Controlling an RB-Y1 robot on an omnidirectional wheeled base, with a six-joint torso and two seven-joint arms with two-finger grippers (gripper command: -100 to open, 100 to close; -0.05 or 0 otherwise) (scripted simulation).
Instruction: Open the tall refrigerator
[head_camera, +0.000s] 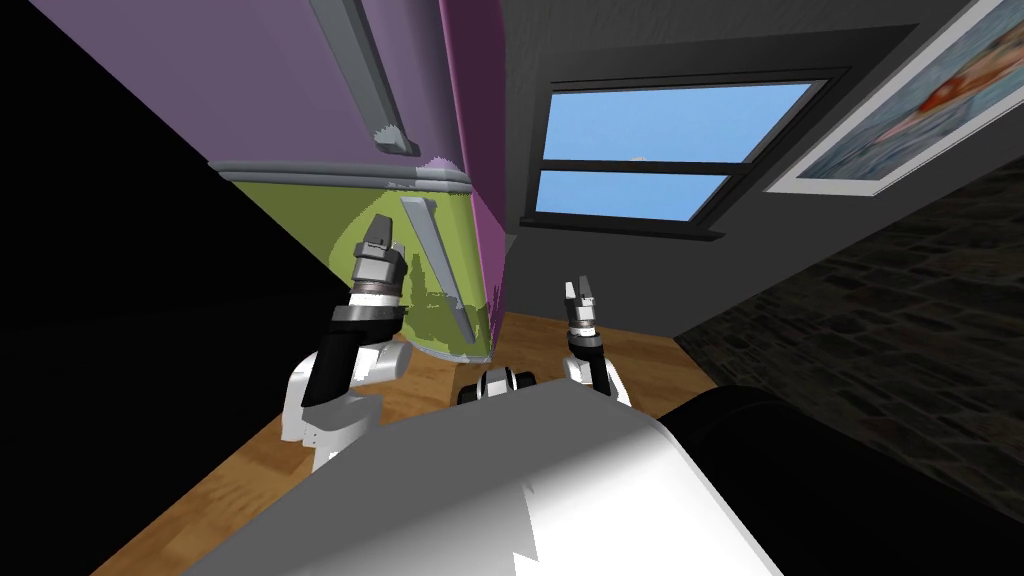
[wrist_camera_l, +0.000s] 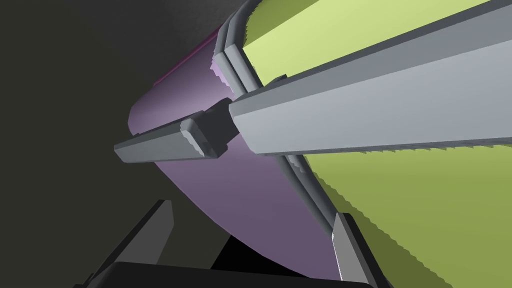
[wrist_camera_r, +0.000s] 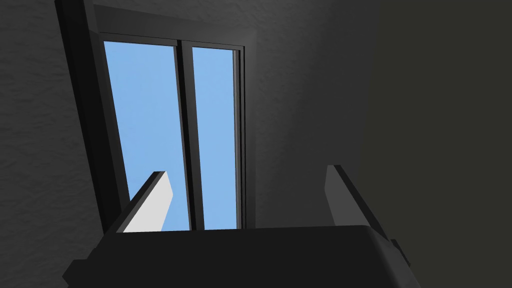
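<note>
Fridge (head_camera: 478, 110) stands straight ahead and slightly to my left, close in front of the chest, on a wood floor (head_camera: 545, 345). It has a purple upper door (head_camera: 260, 90) and a green lower door (head_camera: 320, 205), with a grey strip between them. Each door carries a long grey handle, the upper handle (head_camera: 362, 75) above the strip and the lower handle (head_camera: 440, 265) below it, both on the side nearer the window. The left hand (head_camera: 378, 245) is raised in front of the lower door, just beside the lower handle and apart from it. In the left wrist view its fingers (wrist_camera_l: 156, 231) stand wide apart, gripping nothing; the lower handle (wrist_camera_l: 380, 112) and the end of the upper handle (wrist_camera_l: 165, 146) both lie beyond the fingertips, with neither between them. One finger shows against the edge of the green door (wrist_camera_l: 435, 215); I cannot tell whether it touches. The right hand (head_camera: 580, 297) is held up to the right of the fridge, well clear of it, its fingers (wrist_camera_r: 152, 202) spread and empty.
</note>
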